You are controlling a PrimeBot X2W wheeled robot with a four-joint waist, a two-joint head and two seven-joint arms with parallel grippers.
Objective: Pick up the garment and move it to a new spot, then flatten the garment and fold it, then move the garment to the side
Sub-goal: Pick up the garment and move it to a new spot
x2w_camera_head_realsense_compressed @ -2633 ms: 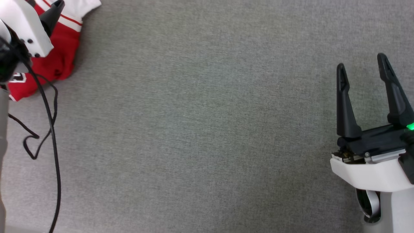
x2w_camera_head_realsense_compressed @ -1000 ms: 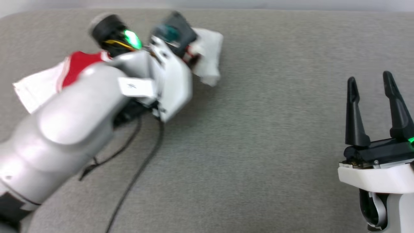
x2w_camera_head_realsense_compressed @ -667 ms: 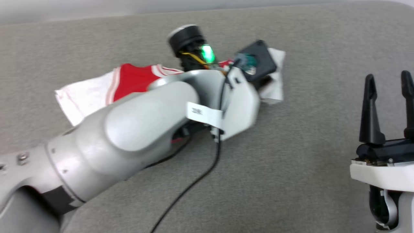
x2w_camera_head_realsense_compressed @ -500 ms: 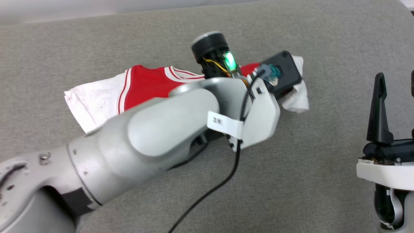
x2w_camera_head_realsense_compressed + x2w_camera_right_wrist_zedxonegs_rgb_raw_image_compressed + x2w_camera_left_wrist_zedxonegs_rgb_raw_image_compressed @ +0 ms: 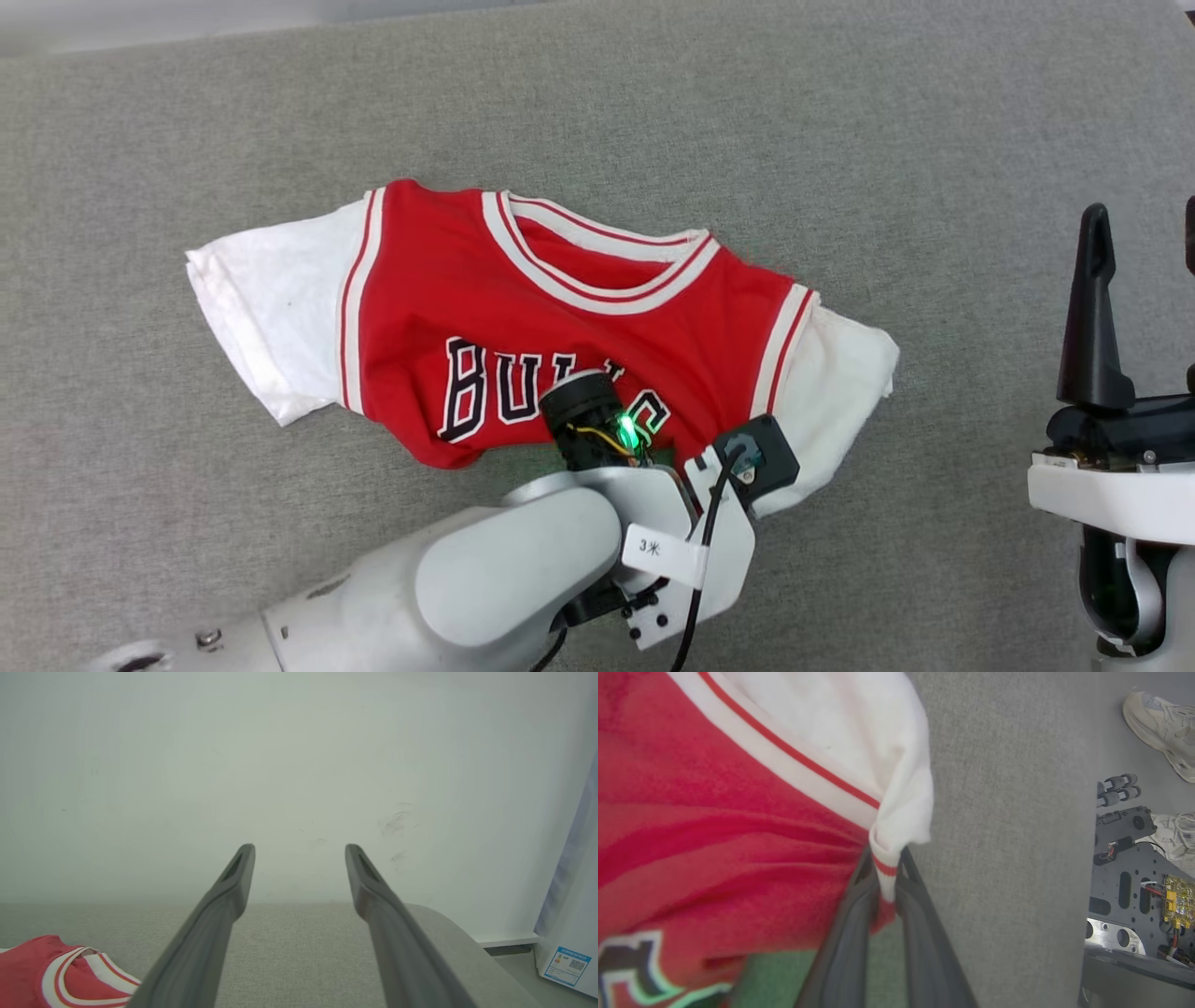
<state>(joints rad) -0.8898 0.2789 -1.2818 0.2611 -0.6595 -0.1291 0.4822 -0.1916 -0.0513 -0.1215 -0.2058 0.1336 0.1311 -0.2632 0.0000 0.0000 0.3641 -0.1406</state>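
Pinching the shirt by its sleeve seam, our left hand held it face-up on the table for flattening; our right hand hung wide.

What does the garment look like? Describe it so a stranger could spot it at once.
On the wide grey fabric surface, look at the middle. The garment lies there front up, one sleeve hem pinched in the left end effector. What sets it apart: red body, white short sleeves, striped collar, black chest lettering.
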